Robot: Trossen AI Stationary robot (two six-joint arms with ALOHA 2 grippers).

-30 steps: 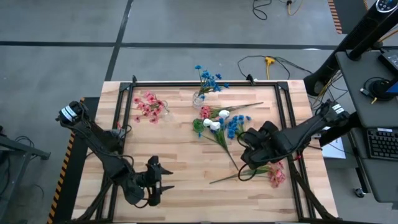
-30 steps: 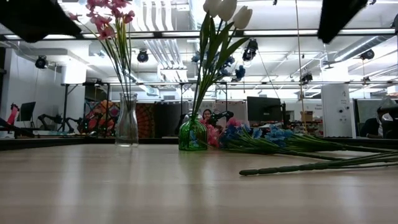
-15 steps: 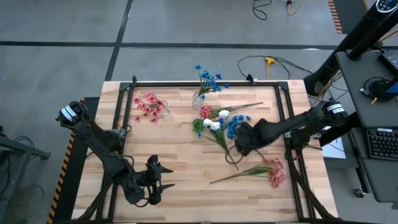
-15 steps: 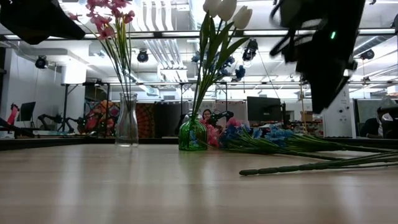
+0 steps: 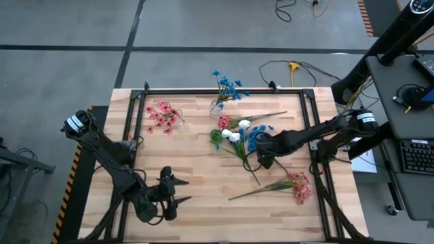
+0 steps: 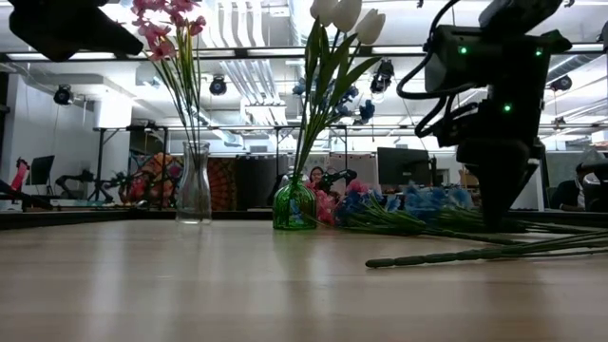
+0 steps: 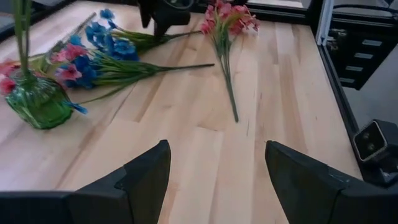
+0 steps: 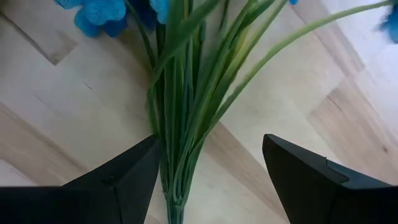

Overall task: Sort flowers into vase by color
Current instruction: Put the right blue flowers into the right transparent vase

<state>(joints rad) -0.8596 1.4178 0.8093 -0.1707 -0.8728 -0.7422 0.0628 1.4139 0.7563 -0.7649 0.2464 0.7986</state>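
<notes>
While the left gripper (image 5: pixel 178 197) idled open nr the desk's (image 5: pixel 196 183) front edge, the right gripper (image 5: pixel 257 157), jaws wide, hung over blue flowers' (image 5: pixel 255 137) stems (image 8: pixel 180 118) mid-desk, stems running lengthwise betw. its fingers, none held.

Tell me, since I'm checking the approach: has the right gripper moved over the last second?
Yes. The right gripper has swung away from the loose pink sprig, toward the green vase, and now stands open over the blue sprig's stems.
</notes>
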